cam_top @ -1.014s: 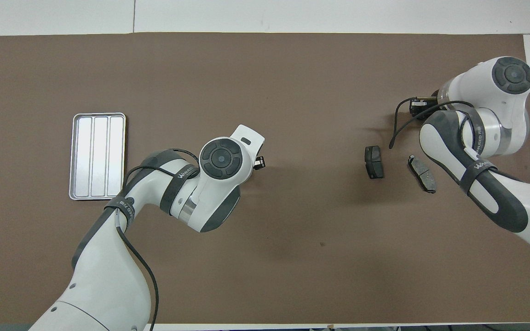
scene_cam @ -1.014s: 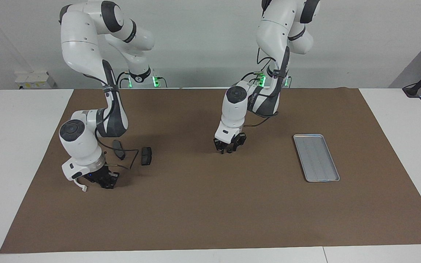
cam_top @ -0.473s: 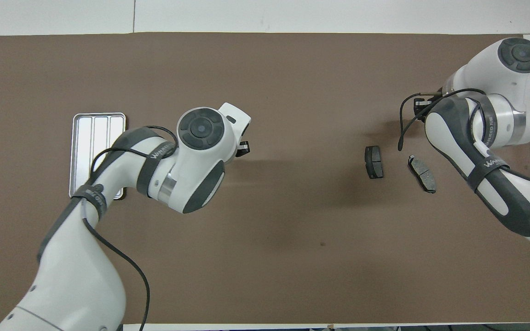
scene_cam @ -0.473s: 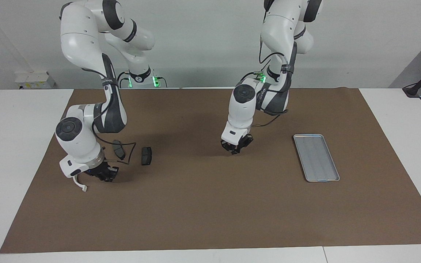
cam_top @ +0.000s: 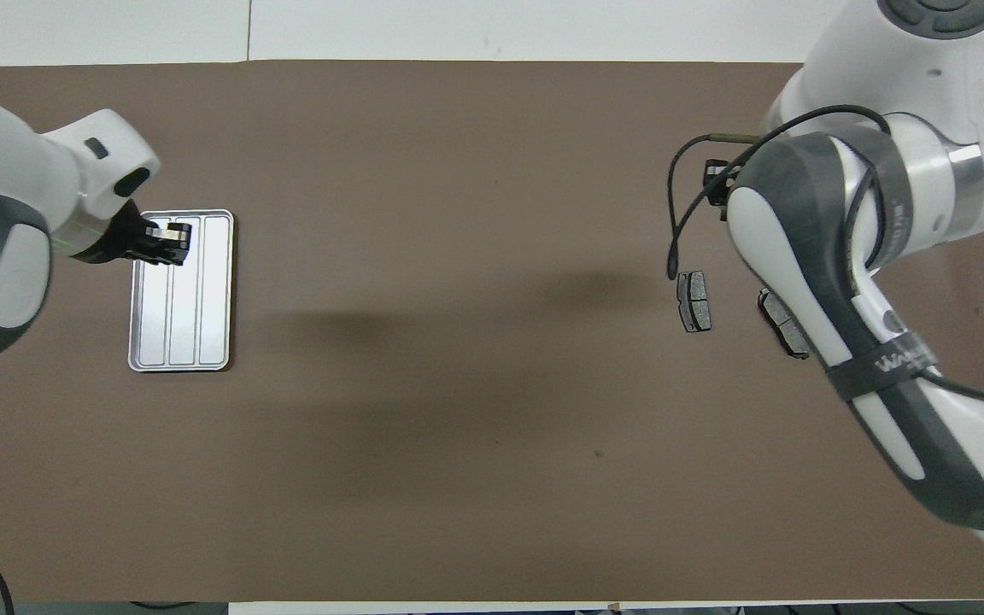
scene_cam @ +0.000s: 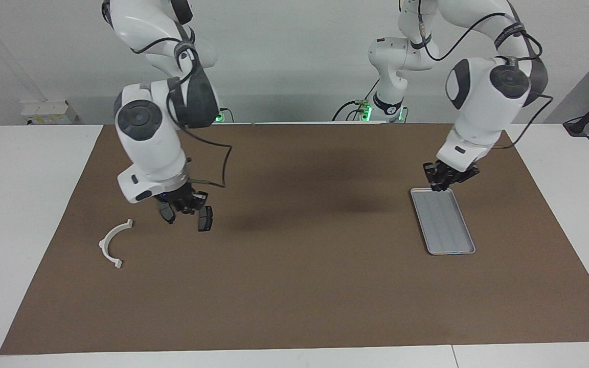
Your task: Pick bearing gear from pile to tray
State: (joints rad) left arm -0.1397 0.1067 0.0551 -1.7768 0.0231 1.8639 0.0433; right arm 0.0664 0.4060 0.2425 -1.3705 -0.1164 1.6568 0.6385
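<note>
At the left of the facing view, on the brown mat (scene_cam: 294, 286) covering the white worktop (scene_cam: 23, 214), the pile's parts are lying loose. A white plastic arc (scene_cam: 112, 244), thin and half-round, is sitting at the lower left, apart from the rest. Above and to its right, two dark grey brake pads (cam_top: 694, 301), flat and matte, are resting side by side; in the overhead view they are appearing at the right, one of them partly hidden under the right arm's forearm. The right claw (scene_cam: 184, 203) is hanging over those pads, and its black cable is looping across the space beside it. Its fingers are partly open and most likely pinching something, though I cannot tell what.

At the right of the facing view, the tray (scene_cam: 455, 244) is lying flat: silver metal, rectangular, with rounded corners, a low rim and faint lengthwise ridges. The left claw (scene_cam: 442, 180) is hovering over the tray's upper end, partly closed; something small is most likely sitting between its tips, but I cannot make out what. No bearing gear is showing clearly, either inside the tray or among the pile.
</note>
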